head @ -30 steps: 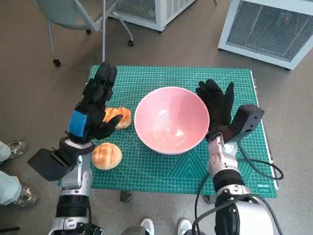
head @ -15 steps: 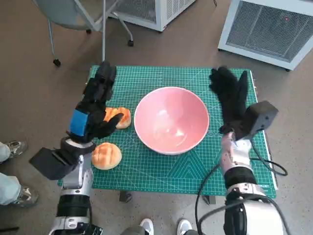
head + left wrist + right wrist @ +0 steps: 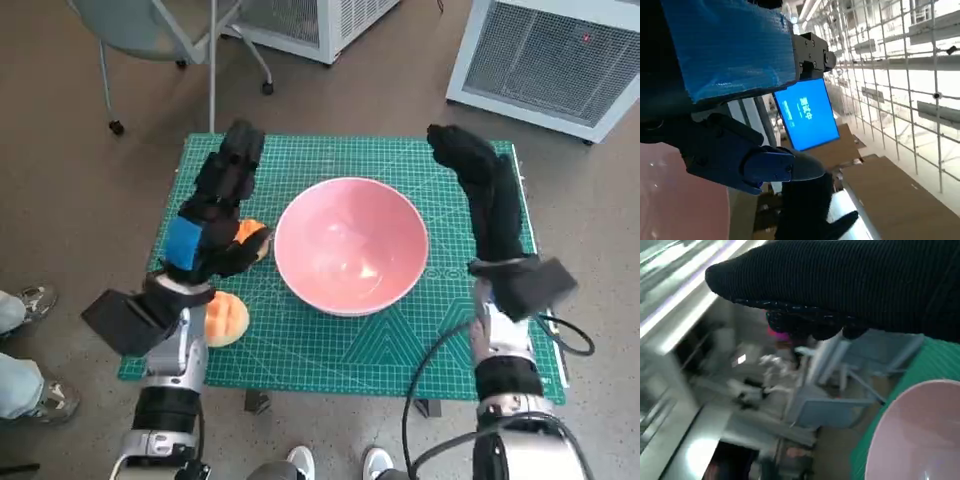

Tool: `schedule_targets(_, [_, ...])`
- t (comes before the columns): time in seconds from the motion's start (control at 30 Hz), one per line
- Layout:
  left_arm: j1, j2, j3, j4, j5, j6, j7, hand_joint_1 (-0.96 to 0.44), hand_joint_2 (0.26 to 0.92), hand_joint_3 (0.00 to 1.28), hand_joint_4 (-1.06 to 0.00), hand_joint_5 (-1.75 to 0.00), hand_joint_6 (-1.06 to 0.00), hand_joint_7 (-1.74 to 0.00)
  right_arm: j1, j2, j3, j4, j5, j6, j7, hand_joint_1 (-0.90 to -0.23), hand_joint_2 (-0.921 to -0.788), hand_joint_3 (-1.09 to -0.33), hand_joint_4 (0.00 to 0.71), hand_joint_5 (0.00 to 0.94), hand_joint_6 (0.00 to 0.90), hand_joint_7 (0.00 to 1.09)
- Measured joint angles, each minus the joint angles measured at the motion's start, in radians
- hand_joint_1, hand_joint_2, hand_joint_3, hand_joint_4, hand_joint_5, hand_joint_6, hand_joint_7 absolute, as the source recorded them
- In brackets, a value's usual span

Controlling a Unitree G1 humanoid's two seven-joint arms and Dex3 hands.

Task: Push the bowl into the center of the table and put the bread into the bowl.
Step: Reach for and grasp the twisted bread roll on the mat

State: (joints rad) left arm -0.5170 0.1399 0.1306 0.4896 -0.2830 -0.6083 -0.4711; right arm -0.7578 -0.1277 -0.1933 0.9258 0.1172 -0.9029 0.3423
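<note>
Two bread rolls lie just left of the pink bowl (image 3: pixel 351 245) at the table's (image 3: pixel 400 345) centre: one roll (image 3: pixel 250 236) under my left hand (image 3: pixel 212 222), one (image 3: pixel 227 318) nearer me. I judge the left hand nearer, fingers spread, holding nothing; my right hand (image 3: pixel 483 190) hangs extended to the right of the bowl, empty.

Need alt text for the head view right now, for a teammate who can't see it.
An empty pink bowl sits mid-mat on a green cutting mat. The left hand hovers over one bread roll, another roll nearer; the right hand is raised beside the bowl.
</note>
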Motion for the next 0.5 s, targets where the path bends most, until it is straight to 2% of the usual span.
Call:
schedule_targets(0.13, [-0.021, -0.015, -0.001, 0.010, -0.005, -0.003, -0.017, -0.64, 0.921, 0.30, 0.00, 0.00, -0.16, -0.02, 0.038, 0.001, 0.018, -0.110, 0.034, 0.021, 0.030, -0.696, -0.921, -0.793, 0.171, 0.000, 0.065, 0.40])
schedule_targets(0.27, [-0.042, -0.024, -0.001, 0.028, -0.005, -0.008, -0.033, -0.64, 0.921, 0.30, 0.00, 0.00, -0.16, -0.02, 0.072, 0.001, 0.039, -0.203, 0.042, 0.051, 0.038, -0.706, -0.921, -0.789, 0.169, 0.000, 0.027, 0.48])
schedule_targets(0.5, [-0.069, -0.028, -0.002, 0.075, -0.004, -0.031, -0.061, -0.64, 0.921, 0.30, 0.00, 0.00, -0.16, -0.01, 0.123, -0.002, 0.060, -0.325, 0.055, 0.106, 0.046, -0.709, -0.921, -0.788, 0.166, 0.000, 0.010, 0.51])
